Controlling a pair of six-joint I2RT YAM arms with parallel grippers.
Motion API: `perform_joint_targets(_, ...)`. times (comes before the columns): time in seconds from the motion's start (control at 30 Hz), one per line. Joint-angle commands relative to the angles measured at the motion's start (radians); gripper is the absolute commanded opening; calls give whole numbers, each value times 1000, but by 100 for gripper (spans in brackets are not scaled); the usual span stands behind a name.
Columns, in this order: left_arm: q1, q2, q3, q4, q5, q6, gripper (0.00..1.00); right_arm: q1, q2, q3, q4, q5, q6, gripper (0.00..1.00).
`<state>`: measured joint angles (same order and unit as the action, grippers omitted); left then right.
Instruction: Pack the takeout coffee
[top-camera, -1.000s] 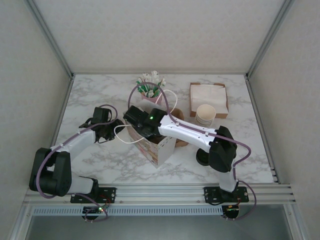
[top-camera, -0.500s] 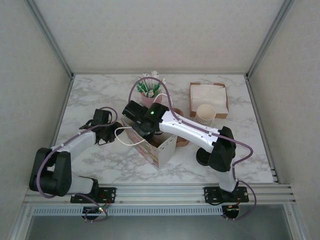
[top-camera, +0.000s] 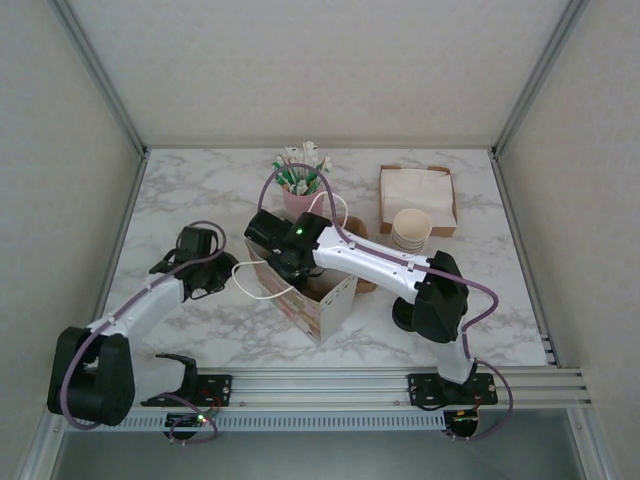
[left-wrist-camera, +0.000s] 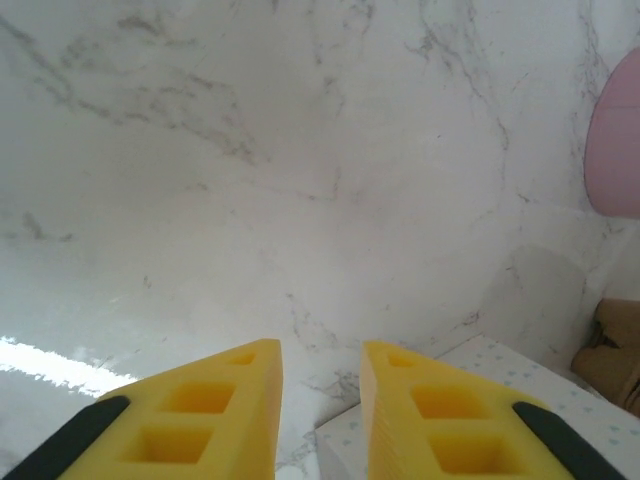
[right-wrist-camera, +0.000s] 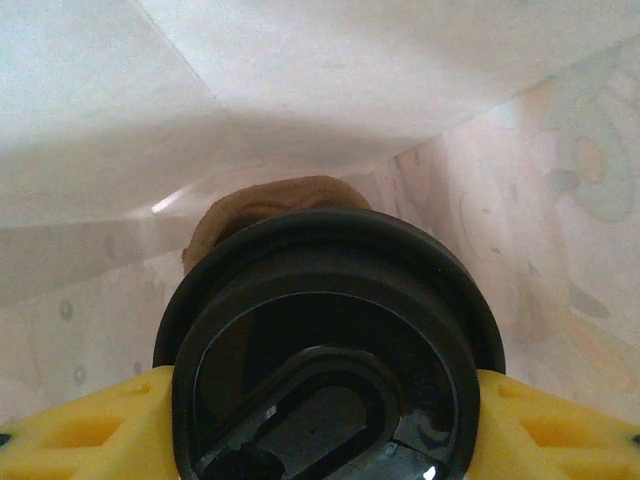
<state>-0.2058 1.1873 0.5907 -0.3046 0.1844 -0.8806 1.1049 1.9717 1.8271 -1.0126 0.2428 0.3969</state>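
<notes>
Marble table (top-camera: 200, 190): patterned paper bag (top-camera: 322, 312) standing open mid-table, nearer front edge. Right gripper (right-wrist-camera: 325, 420) down inside bag, yellow fingers clamped either side of takeout coffee (right-wrist-camera: 320, 300), black lid up, cup within bag walls. Left gripper (left-wrist-camera: 320, 350) low over bare marble just left of bag, fingers narrowly apart, gripping nothing.

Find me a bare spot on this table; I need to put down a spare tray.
The table is barest at its far left corner, between the wall and the pink cup. Also bare: the right edge strip, to the right of the napkin box and cup stack. Crowded: the middle, around the paper bag and the right arm reaching into it.
</notes>
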Motion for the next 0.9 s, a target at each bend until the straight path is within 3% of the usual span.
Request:
perform_joint_targets(0.0, -8, -36, -39, -31, -5, -47, 26, 9, 41, -48, -16, -25, 25, 47)
perform_joint_targets(0.47, -141, -146, -135, -19, 29, -184, 24, 18, 47, -139, 22, -28, 60, 47)
perform_joint_targets(0.87, -240, -202, -204, 33, -15, -277, 23, 63, 88, -242, 15, -37, 133, 46)
